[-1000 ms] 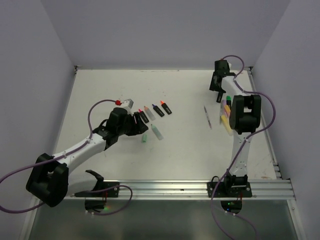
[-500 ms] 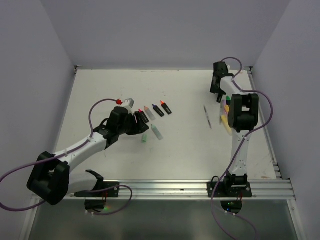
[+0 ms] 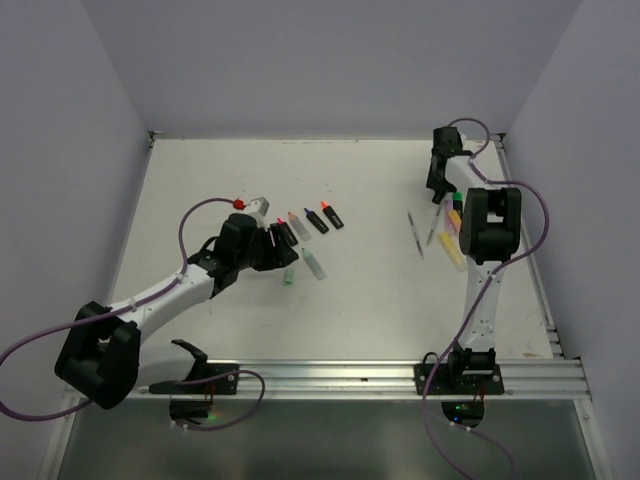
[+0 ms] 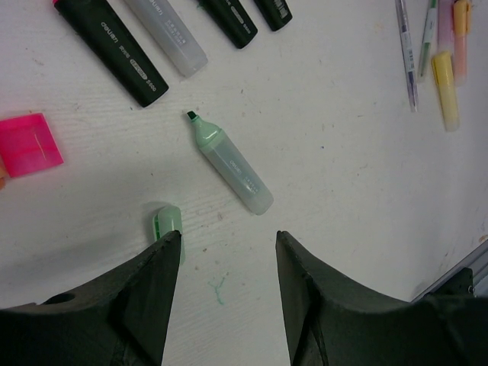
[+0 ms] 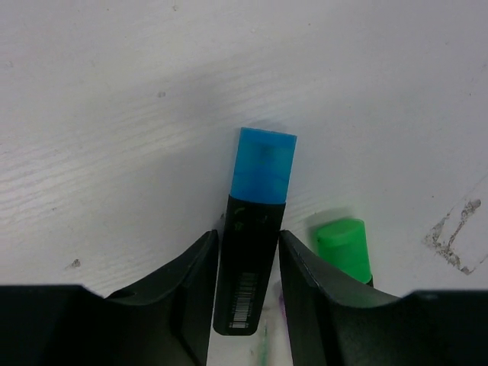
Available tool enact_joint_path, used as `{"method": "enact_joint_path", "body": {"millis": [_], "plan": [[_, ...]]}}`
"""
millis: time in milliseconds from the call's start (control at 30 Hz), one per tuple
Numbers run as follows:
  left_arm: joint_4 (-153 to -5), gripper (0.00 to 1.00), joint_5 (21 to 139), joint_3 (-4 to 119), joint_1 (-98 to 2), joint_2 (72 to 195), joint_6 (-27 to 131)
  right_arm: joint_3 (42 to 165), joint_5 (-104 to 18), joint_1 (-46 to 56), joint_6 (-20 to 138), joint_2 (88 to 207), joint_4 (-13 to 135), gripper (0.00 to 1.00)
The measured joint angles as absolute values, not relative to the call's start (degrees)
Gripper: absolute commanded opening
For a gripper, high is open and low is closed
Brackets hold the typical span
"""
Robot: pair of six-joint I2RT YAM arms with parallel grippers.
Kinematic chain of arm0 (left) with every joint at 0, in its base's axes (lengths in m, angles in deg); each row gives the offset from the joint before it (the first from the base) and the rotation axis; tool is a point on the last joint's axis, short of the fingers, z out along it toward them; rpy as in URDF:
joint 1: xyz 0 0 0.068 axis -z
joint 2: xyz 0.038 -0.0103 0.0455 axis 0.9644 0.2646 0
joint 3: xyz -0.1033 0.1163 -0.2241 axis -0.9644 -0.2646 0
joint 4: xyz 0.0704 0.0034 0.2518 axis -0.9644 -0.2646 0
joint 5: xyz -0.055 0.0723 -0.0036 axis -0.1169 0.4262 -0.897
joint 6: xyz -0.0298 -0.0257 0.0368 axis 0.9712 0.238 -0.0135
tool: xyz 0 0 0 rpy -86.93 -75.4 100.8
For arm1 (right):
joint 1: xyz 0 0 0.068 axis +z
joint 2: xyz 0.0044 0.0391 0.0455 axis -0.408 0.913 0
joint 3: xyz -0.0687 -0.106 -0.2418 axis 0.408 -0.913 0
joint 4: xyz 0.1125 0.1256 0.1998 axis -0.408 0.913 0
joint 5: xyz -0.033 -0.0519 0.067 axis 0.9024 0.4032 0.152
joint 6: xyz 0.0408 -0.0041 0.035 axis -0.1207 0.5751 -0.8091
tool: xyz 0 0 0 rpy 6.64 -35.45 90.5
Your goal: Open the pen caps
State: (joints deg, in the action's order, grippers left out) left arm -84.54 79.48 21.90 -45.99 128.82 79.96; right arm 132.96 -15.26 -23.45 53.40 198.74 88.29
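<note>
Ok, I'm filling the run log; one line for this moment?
left tool: open, empty | right tool: closed on blue-capped highlighter | mint cap: off

L hand [image 4: 229, 244] is mid-left over the table [image 3: 370, 290]. A marker w/o cap [image 4: 232, 164] lies just ahead of it, w/ a loose cap [image 4: 168, 225] beside one finger and a row of markers [image 3: 305, 222] further back. R hand [image 5: 249, 232] is far right at the back; a marker [image 5: 248, 282] lies btwn its fingers, its cap [image 5: 263, 165] out in front, another cap [image 5: 343, 248] just beside. Thin pens [image 3: 415, 235] lie btwn the 2 groups.

Top camera overlooks the whole table [image 3: 360, 300]; wrist cameras look down at a slant, close to it.
</note>
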Motion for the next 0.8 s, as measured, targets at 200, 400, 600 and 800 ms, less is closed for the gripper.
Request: {"method": "enact_joint_path", "body": {"millis": [200, 400, 600, 800], "plan": [[-84.6, 0.56, 79.5, 21.9, -46.0, 128.8, 80.0, 132.8, -15.9, -23.5, 53.5, 198.7, 87.6, 0.02], [-84.9, 0.57, 79.5, 22.0, -46.0, 128.8, 80.1, 130.9, -19.0, -23.7, 54.6, 198.1, 83.6, 0.0], [-85.3, 0.56, 75.5, 28.8, -46.1, 132.7, 80.8, 112.7, -24.4, -21.9, 55.8, 186.0, 75.4, 0.0], [-82.7, 0.56, 69.7, 37.5, -46.6, 138.7, 82.2, 108.5, -31.1, -13.6, 56.0, 173.3, 75.6, 0.0]]}}
